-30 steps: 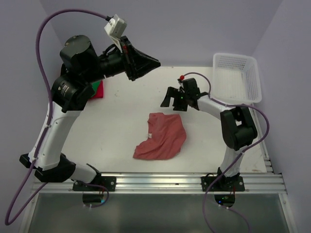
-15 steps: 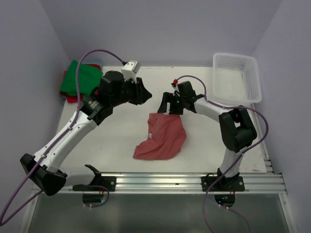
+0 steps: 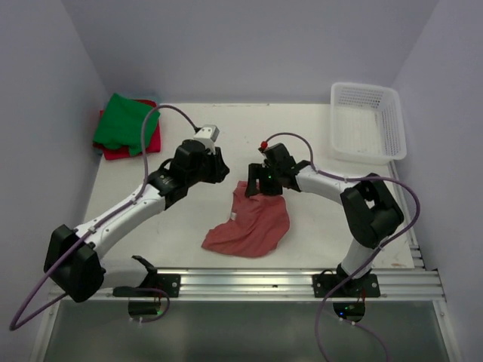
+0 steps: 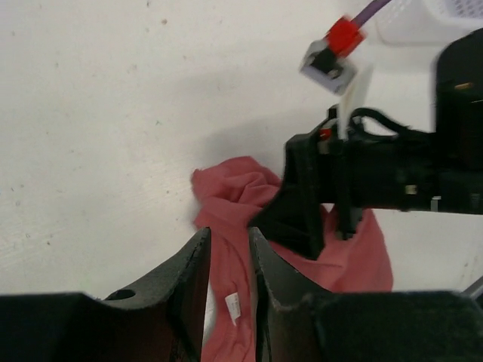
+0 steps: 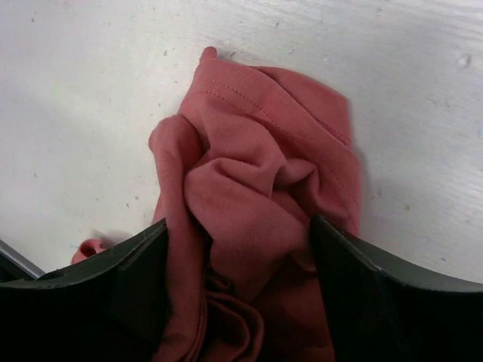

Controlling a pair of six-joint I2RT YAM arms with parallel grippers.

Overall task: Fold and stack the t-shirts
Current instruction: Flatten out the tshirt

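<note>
The faded brick-red t-shirt (image 3: 250, 223) lies crumpled at the table's middle. My right gripper (image 3: 255, 183) is down on its far edge. In the right wrist view its jaws (image 5: 238, 222) stand open around a bunched fold of the shirt (image 5: 256, 188). My left gripper (image 3: 220, 167) hovers just left of the shirt's far corner, a little apart from it. Its jaws (image 4: 229, 235) are open by a narrow gap and hold nothing; the shirt (image 4: 226, 204) and its white label show beyond them. The green t-shirt (image 3: 123, 121) lies folded on the red-pink one (image 3: 132, 148) at the far left.
A white mesh basket (image 3: 398, 113) stands at the far right corner. The right arm's wrist (image 4: 392, 173) is close in front of my left gripper. Purple walls close in the table on the left, back and right.
My left arm has swung from over the folded stack down toward the brick-red shirt. My right gripper has come down onto the shirt's far edge and the cloth has bunched and shifted slightly.
</note>
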